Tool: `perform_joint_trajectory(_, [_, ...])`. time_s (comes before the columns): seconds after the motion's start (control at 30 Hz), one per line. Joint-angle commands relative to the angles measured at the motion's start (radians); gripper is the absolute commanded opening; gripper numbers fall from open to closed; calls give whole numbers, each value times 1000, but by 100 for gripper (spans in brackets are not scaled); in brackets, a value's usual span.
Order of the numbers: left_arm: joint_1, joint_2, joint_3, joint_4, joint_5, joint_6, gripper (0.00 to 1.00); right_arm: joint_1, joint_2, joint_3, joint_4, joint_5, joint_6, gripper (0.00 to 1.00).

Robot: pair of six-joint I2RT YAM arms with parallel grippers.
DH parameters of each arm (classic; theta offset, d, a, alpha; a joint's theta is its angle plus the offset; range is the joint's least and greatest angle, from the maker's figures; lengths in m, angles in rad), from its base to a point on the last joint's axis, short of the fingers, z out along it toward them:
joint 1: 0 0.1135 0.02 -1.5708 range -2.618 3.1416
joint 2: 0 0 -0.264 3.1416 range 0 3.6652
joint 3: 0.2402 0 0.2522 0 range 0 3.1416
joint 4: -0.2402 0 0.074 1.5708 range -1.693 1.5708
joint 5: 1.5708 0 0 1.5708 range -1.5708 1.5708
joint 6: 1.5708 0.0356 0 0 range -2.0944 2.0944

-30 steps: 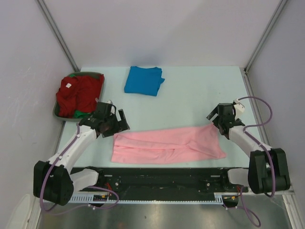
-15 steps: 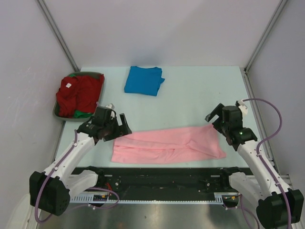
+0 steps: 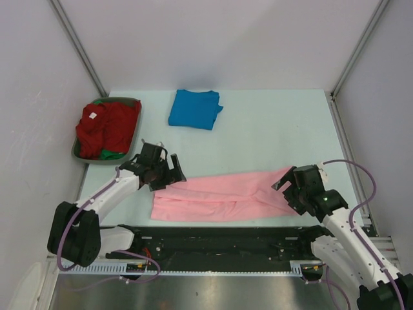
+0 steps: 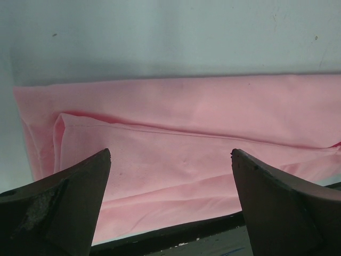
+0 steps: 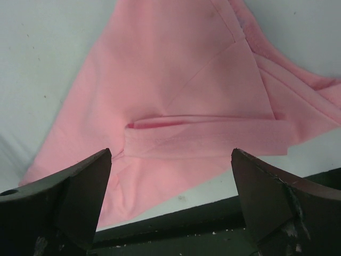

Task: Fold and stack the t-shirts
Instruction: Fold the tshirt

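Note:
A pink t-shirt lies folded lengthwise into a long strip near the table's front edge; it fills the left wrist view and the right wrist view. My left gripper hovers open over the strip's left end, nothing between its fingers. My right gripper hangs open above the strip's right end, where a folded sleeve shows; its fingers hold nothing. A blue t-shirt lies folded at the back of the table.
A grey tray at the back left holds a heap of red and green garments. A black rail runs along the table's near edge, right below the pink strip. Grey walls close both sides.
The left gripper has slid right onto the pink strip's left end. The right gripper has moved toward the near edge, now above the strip's right end. The shirt has not moved.

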Motion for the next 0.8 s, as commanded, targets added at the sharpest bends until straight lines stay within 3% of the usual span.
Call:
perform_joint_trajectory(0.0, [-13, 33, 24, 83, -5, -30, 100, 28, -49, -2, -97, 22, 73, 100])
perform_joint_trajectory(0.27, [-13, 56, -46, 164, -14, -68, 100, 76, -77, -54, -154, 52, 130, 100])
perform_joint_trajectory(0.77, [-13, 16, -27, 135, -1, -73, 100, 97, -7, -170, 14, 114, 210, 100])
